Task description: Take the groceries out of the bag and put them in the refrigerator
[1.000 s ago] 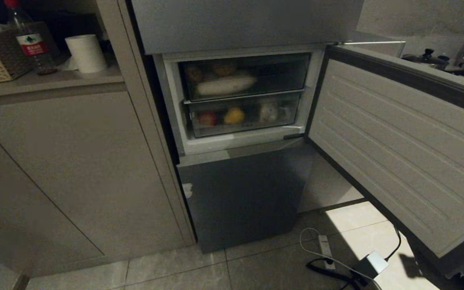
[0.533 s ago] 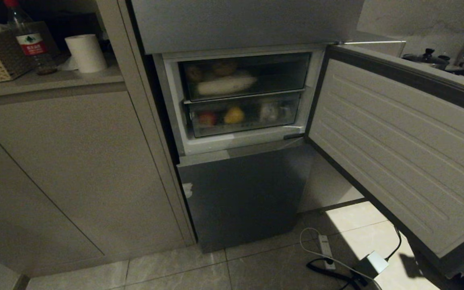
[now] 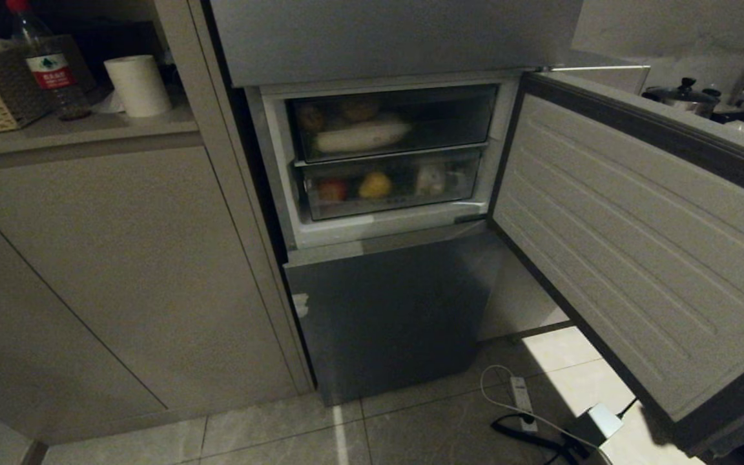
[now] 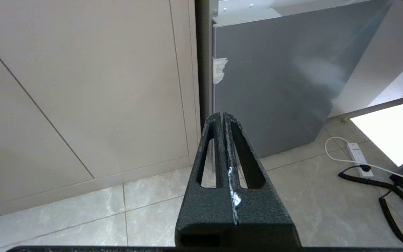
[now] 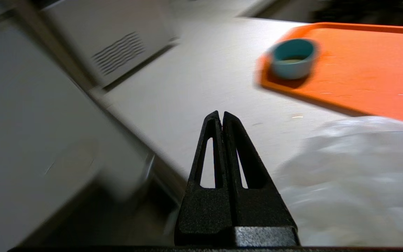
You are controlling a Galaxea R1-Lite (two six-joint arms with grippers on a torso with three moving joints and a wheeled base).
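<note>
The refrigerator (image 3: 385,310) stands with its middle door (image 3: 637,245) swung open to the right. Two clear drawers show inside. The upper drawer (image 3: 449,119) holds a long white item (image 3: 362,135); the lower holds a yellow piece (image 3: 375,186) and a red one (image 3: 332,189). Neither arm appears in the head view. My right gripper (image 5: 221,112) is shut and empty above a white counter, with the white bag (image 5: 355,182) close beside it. The groceries in the bag are hidden. My left gripper (image 4: 222,113) hangs shut and empty, low before the refrigerator (image 4: 275,87).
An orange tray (image 5: 362,70) with a teal bowl (image 5: 292,57) lies beyond the bag, and a silver box with vent slots (image 5: 117,45) stands on the counter. A power strip with cables (image 3: 520,394) lies on the floor. A water bottle (image 3: 49,64) and a paper roll (image 3: 138,84) stand on the left shelf.
The free edge of the open refrigerator door has shifted a little to the left. A thin streak of light has appeared on the floor tiles. Nothing in the drawers has moved.
</note>
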